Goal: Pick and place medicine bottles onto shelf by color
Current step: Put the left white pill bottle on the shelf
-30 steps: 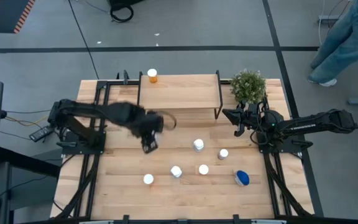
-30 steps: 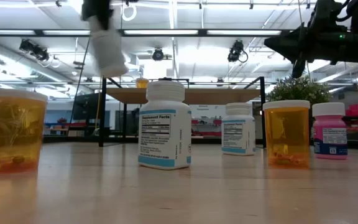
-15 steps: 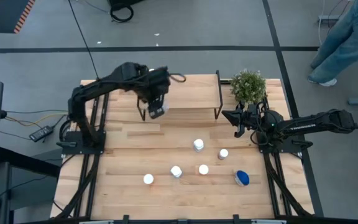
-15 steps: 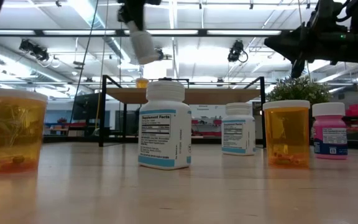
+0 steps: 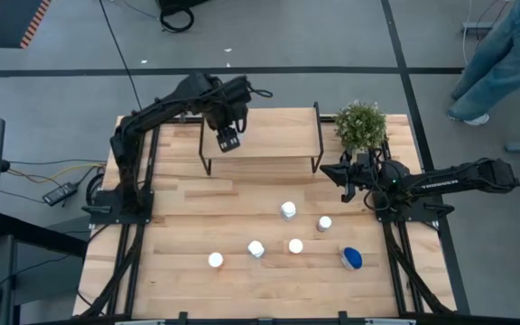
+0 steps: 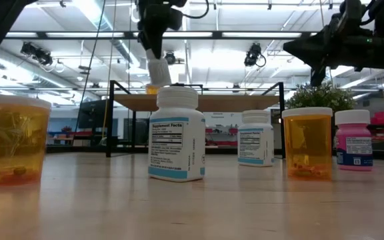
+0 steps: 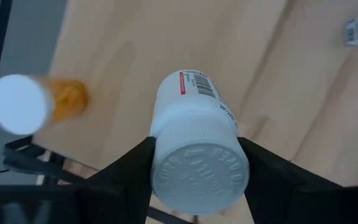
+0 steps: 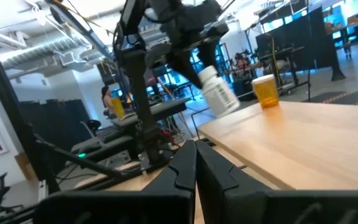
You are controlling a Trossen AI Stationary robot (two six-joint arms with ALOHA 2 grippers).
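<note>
A small green plant (image 5: 361,125) stands at the far right corner of the wooden worktop (image 5: 179,230); in the low view it shows as a leafy bush (image 6: 320,97) at the right. On the grey floor (image 5: 314,36) beyond the worktop, a person's leg in blue jeans (image 5: 504,59) shows at the top right corner. A black cable (image 5: 120,54) runs across the floor. Left of the worktop lies a small black device (image 5: 59,192) with wires.
</note>
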